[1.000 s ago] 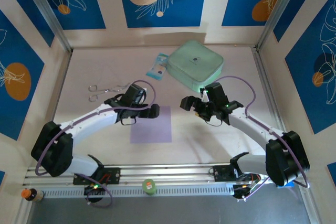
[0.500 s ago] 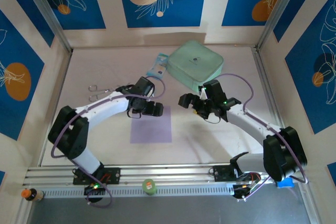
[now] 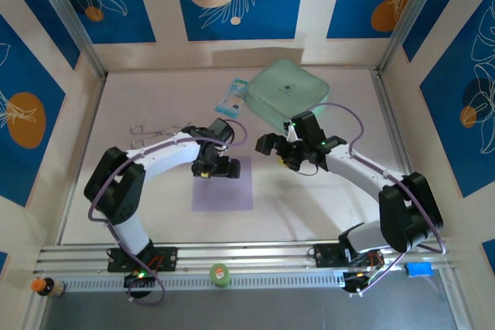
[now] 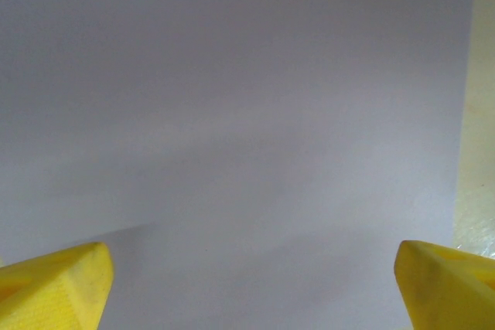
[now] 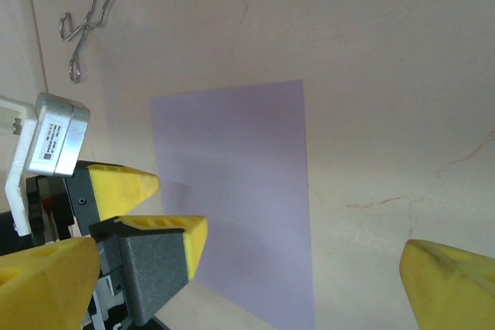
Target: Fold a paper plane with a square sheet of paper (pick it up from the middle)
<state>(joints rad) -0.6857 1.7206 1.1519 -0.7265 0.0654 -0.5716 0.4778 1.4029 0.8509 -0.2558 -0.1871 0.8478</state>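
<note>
Jaws spread wide on both my arms, gripping nothing; my left jaws hang over the square sheet of paper (image 3: pixel 224 192), flat on the counter (image 3: pixel 309 200).

Counted are one square sheet of paper (image 3: pixel 224 192), one mint-green case (image 3: pixel 288 94), one blue-white packet (image 3: pixel 230 100) and one pair of metal forceps (image 3: pixel 151 130).

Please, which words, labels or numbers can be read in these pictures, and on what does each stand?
No text can be read.
On the mint-green case: a small dark mark, too small.
On the blue-white packet: print, too small.
On the silver box: a label, blurred.
</note>
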